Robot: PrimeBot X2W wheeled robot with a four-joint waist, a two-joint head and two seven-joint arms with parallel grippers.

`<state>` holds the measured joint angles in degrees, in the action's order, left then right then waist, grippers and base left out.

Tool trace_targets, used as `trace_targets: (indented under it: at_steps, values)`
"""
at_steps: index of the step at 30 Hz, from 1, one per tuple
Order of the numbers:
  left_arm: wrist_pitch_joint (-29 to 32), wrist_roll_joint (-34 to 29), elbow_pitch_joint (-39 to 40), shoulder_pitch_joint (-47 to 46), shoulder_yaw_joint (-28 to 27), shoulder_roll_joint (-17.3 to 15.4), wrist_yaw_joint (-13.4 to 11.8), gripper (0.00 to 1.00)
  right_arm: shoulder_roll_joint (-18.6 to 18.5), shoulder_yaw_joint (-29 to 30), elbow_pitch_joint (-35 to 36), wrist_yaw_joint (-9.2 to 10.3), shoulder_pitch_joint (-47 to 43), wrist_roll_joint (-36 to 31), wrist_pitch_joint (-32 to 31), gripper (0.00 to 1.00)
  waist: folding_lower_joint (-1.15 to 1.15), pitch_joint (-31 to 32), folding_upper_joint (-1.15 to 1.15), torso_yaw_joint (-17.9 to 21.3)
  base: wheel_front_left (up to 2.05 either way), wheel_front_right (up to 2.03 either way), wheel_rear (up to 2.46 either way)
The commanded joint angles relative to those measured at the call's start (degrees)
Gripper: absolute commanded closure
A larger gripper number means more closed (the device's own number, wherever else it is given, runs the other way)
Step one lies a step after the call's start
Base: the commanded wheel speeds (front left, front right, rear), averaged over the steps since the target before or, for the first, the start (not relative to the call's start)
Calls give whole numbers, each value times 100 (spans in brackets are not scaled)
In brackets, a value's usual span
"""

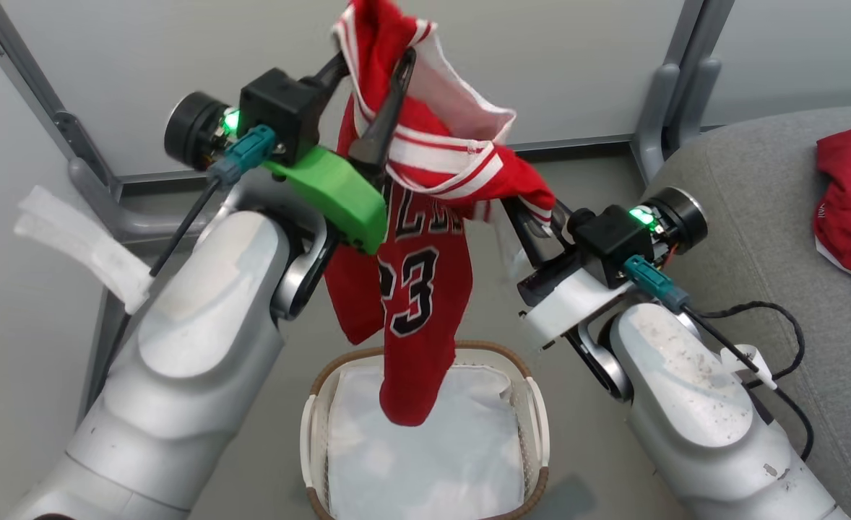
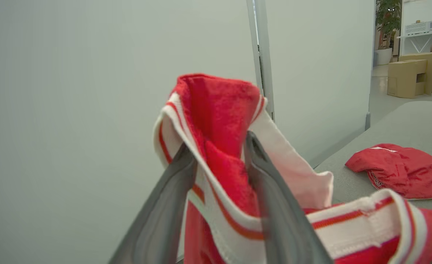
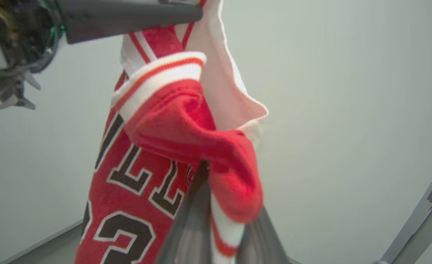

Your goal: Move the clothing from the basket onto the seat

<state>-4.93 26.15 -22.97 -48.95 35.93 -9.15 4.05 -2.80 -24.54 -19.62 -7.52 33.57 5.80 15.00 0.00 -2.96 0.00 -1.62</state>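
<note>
Pale wall panels [image 1: 541, 65] are seen behind. The jersey [image 1: 418, 289] is hung lengthwise over the basket [image 1: 534, 412], with the seat [image 1: 758, 217] at three o'clock. Its strap is clamped by the right end effector [image 1: 523, 217], nearer the seat; the left end effector [image 1: 375, 61] is held with fingers parted around cloth.

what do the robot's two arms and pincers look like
Both arms have silver-grey rounded shells, a black wrist block with a green light, a teal plug with a black cable, and long dark fingers. The left pincer has a bright green plastic bracket; the right pincer a white bracket, and a scuffed shell.
</note>
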Motion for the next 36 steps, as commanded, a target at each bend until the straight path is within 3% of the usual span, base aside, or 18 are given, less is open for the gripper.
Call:
trace_targets:
  at_steps: [1, 10, 21, 36]
  values:
    - [-80, 102, 6, 219, -56, -54, -53, 0, -16, 65, 77, 6, 64, -63, 28, 100, 0, 2, 0, 16, 0, 0, 0]
    - [-641, 415, -91, 1240, -146, -3, -165, 0, -18, 611, 445, 6, -176, -469, 28, 100, 0, 46, 0, -25, 0, 0, 0]
    - [-841, 531, -434, 2333, 175, 14, -48, 0, -47, 1130, 764, 6, -478, -958, 28, 100, 0, 40, 0, 1, 0, 0, 0]
    - [-978, 283, -356, 2722, 584, 73, 62, 0, -324, 1751, 910, 6, -877, -1020, 28, 100, 0, -10, 0, 123, 0, 0, 0]
